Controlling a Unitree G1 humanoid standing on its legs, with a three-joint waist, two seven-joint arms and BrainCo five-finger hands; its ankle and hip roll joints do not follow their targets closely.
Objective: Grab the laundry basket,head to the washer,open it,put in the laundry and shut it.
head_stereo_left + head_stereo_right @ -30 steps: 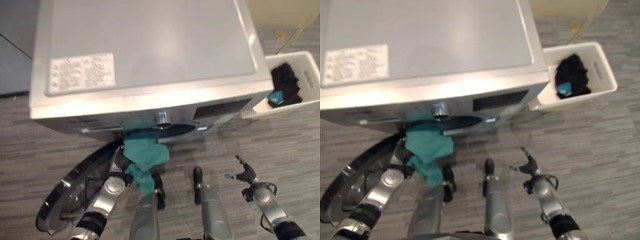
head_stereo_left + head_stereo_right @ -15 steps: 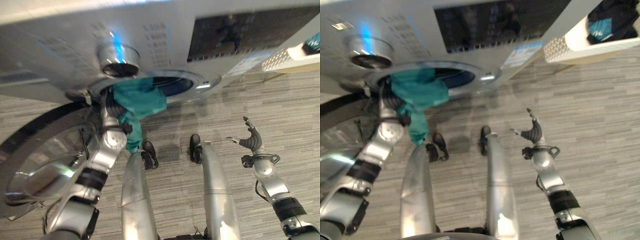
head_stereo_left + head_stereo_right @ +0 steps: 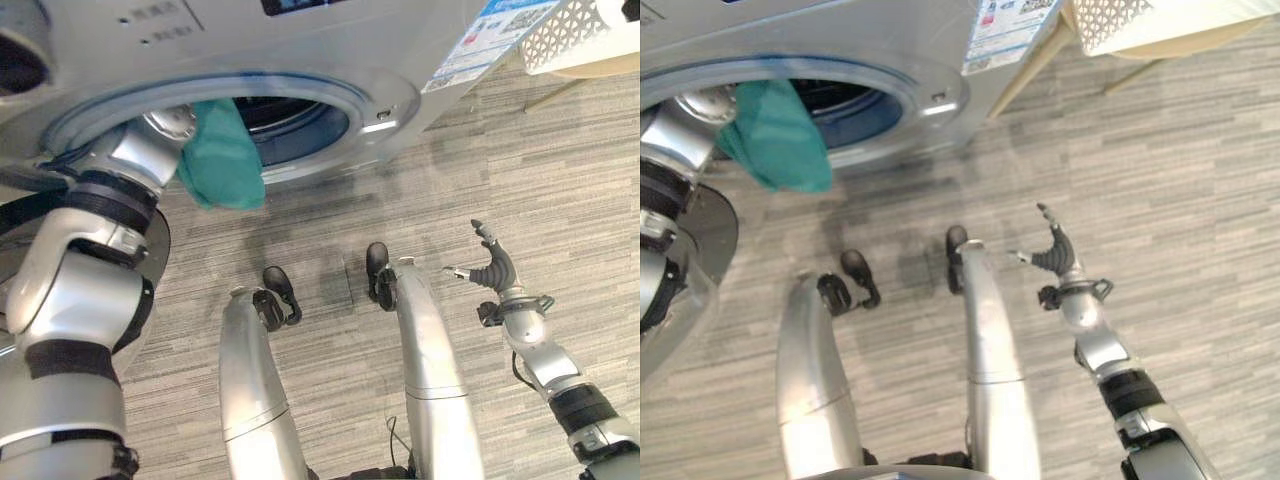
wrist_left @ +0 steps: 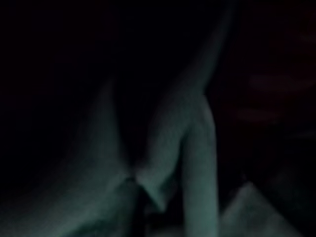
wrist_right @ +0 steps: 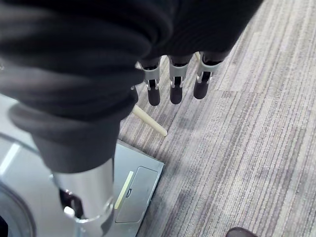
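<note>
The silver washer (image 3: 300, 40) stands in front of me with its round drum opening (image 3: 295, 125) uncovered. A teal cloth (image 3: 220, 160) hangs over the opening's lower rim. My left arm reaches past it into the drum, and the hand itself is hidden inside. In the left wrist view it is dark, with folds of the teal cloth (image 4: 187, 148) close up. My right hand (image 3: 493, 272) hangs open above the floor to the right of the washer, holding nothing; its fingers (image 5: 175, 86) are straight. The white laundry basket (image 3: 575, 35) stands at the washer's right.
The open washer door (image 3: 710, 225) lies low at the left, behind my left arm. A beige furniture leg (image 3: 560, 90) slants down under the basket. Grey striped floor (image 3: 560, 180) spreads out to the right of the washer.
The camera has dropped and tilted toward the washer's front. My left arm has pushed further into the drum with the teal cloth. The right hand keeps its pose.
</note>
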